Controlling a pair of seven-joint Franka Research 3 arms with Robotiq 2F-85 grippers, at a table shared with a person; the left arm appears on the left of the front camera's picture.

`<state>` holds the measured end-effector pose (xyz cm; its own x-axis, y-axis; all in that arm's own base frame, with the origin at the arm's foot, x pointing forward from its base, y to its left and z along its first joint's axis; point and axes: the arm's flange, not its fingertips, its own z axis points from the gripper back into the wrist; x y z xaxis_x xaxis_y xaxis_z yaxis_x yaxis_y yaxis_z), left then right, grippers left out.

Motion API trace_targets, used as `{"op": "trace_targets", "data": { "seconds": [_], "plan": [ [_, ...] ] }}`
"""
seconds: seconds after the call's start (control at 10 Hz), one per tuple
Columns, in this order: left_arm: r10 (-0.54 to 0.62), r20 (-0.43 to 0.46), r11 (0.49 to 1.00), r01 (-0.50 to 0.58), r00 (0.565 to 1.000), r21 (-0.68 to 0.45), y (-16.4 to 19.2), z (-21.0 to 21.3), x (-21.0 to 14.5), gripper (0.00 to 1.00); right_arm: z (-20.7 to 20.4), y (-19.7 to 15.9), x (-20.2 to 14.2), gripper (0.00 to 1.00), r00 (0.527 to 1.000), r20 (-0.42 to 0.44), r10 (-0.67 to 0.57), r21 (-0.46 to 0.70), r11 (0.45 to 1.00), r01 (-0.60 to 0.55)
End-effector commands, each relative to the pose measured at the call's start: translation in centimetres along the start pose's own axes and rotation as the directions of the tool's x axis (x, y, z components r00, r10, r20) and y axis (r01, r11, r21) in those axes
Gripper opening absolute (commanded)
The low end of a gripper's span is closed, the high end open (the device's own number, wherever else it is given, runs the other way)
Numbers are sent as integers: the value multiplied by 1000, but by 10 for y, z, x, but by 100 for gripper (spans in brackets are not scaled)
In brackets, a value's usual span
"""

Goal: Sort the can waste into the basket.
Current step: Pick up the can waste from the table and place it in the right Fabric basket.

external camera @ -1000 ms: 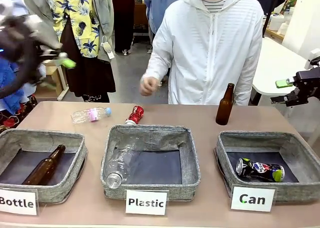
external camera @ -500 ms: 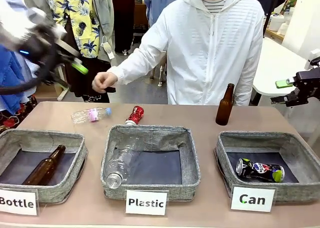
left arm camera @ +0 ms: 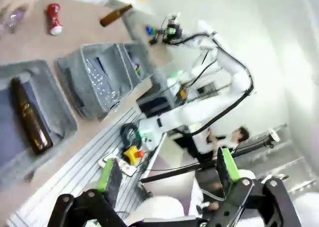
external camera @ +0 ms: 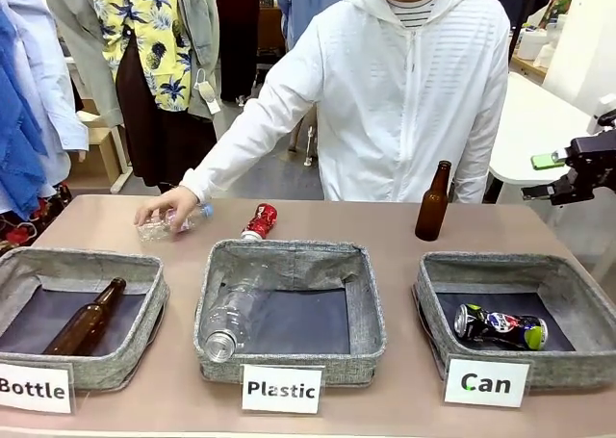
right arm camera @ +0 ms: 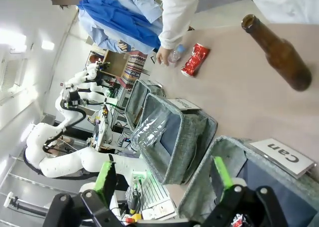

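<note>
The red can (external camera: 260, 220) lies on the table behind the middle basket; it is also seen in the wrist views (left arm camera: 53, 11) (right arm camera: 195, 59). In the grey basket (external camera: 433, 289) signed "Can" at the right lies the dark blue-black can (external camera: 500, 325). My right gripper (external camera: 541, 176) hangs open and empty at the right edge, above and behind that basket (right arm camera: 219, 152), fingers (right arm camera: 222, 172) wide apart. My left gripper (left arm camera: 167, 169) is open and empty, high above the table's left side, far from the cans.
A person's hand (external camera: 166, 207) rests on a clear plastic bottle (external camera: 159, 226) at the back left. A brown glass bottle (external camera: 433, 202) stands behind the Can basket. The "Plastic" basket (external camera: 366, 313) holds a clear bottle, and the "Bottle" basket (external camera: 144, 298) a brown one.
My left arm has swung up and out of the front view's left side. The person's hand has come down onto the clear plastic bottle. The right arm has stayed still.
</note>
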<state>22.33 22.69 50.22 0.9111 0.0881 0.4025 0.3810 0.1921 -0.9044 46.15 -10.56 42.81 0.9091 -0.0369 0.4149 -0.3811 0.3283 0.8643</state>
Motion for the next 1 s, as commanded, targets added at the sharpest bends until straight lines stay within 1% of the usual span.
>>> {"op": "trace_targets", "data": {
  "seconds": [0.0, 0.1, 0.2, 0.4, 0.5, 0.6, 0.7, 0.8, 0.9],
  "plan": [
    [31, 119, 994, -19, 992, -107, 51, 30, -21, 100, 2, 2, 1, 100, 1000, -5, 22, 9, 1000, -22],
    [48, 149, 987, -24, 988, -161, 65, 36, -37, 100, 2, 2, 1, 100, 1000, -5, 22, 9, 1000, -22],
    [65, 151, 984, -38, 986, -176, 73, 37, -39, 100, 2, 2, 1, 100, 1000, -5, 22, 9, 1000, -22],
    [61, 119, 985, -40, 991, -166, 71, 31, -28, 100, 2, 2, 1, 100, 1000, -5, 22, 9, 1000, -22],
    [50, 84, 989, -38, 995, -141, 64, 22, -18, 100, 2, 2, 1, 100, 1000, -5, 22, 9, 1000, -22],
    [53, 42, 994, -48, 998, -95, 51, 5, 2, 100, 2, 2, 1, 100, 1000, -5, 22, 9, 1000, -22],
    [88, 10, 996, -88, 996, 2, 39, -18, 31, 100, 2, 2, 1, 100, 1000, -5, 22, 9, 1000, -22],
    [111, -85, 991, -104, 990, 85, 29, -50, 63, 100, 2, 2, 1, 100, 1000, -5, 22, 9, 1000, -22],
    [140, -175, 984, -118, 975, 131, 28, -77, 89, 100, 2, 2, 1, 100, 1000, -5, 22, 9, 1000, -22]
  ]
}}
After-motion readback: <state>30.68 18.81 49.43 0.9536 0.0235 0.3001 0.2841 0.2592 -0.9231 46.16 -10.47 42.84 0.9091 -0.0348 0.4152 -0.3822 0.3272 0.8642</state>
